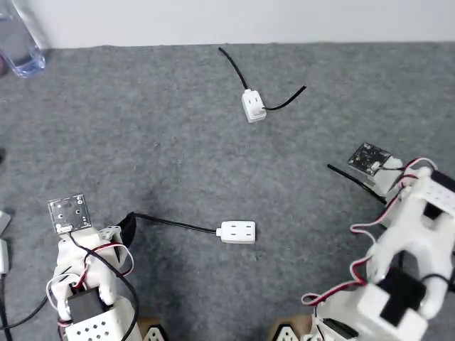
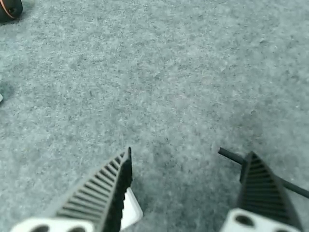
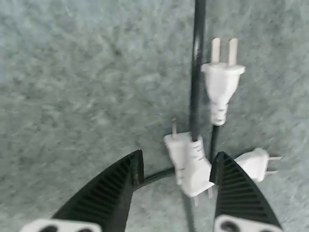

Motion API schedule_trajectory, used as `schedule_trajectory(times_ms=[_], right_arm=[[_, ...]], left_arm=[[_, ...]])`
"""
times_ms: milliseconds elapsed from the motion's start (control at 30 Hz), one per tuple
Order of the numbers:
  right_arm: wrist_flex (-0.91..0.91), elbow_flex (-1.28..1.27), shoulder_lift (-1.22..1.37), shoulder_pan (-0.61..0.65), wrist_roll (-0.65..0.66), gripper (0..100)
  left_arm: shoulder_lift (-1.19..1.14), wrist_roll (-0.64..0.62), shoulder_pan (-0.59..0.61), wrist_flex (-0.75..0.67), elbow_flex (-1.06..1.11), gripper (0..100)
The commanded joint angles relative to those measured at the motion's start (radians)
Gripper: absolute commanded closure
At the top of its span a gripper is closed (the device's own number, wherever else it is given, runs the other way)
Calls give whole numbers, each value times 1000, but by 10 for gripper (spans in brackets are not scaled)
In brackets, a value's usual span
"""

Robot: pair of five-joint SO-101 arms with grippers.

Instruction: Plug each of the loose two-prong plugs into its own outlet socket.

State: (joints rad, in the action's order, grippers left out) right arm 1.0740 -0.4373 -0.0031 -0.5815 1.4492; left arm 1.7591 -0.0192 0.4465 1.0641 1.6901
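Two white outlet sockets lie on the grey carpet: one socket (image 1: 254, 106) at the back with a black cord, another socket (image 1: 237, 232) in the middle, its cord running towards the left arm. Three white two-prong plugs lie close together below my right gripper (image 3: 179, 155), which is open. One plug (image 3: 222, 79) has its prongs pointing away. A second plug (image 3: 188, 162) lies between the fingers, and a third plug (image 3: 256, 162) lies beside one finger. My left gripper (image 2: 189, 155) is open over bare carpet, with a black cord (image 2: 231, 157) by one fingertip.
A black cord (image 3: 198, 72) runs across the plugs. A clear plastic bottle (image 1: 18, 42) stands at the back left corner by the white wall. A small white piece (image 2: 130, 210) lies under one left finger. Open carpet stretches between the two sockets.
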Motion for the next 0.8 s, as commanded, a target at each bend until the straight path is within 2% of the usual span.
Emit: schedule_trajectory(times_ms=[0, 167, 400, 767], right_arm=[[4, 114, 65, -21, 15, 779], [4, 239, 200, -54, 17, 787], [12, 348, 331, -74, 12, 991], [7, 350, 337, -73, 12, 991]], left_arm=[[0, -2, -3, -25, -4, 661], [0, 0, -3, -26, -4, 661], [0, 0, -3, -26, -4, 661], [0, 0, -3, -26, -4, 661]])
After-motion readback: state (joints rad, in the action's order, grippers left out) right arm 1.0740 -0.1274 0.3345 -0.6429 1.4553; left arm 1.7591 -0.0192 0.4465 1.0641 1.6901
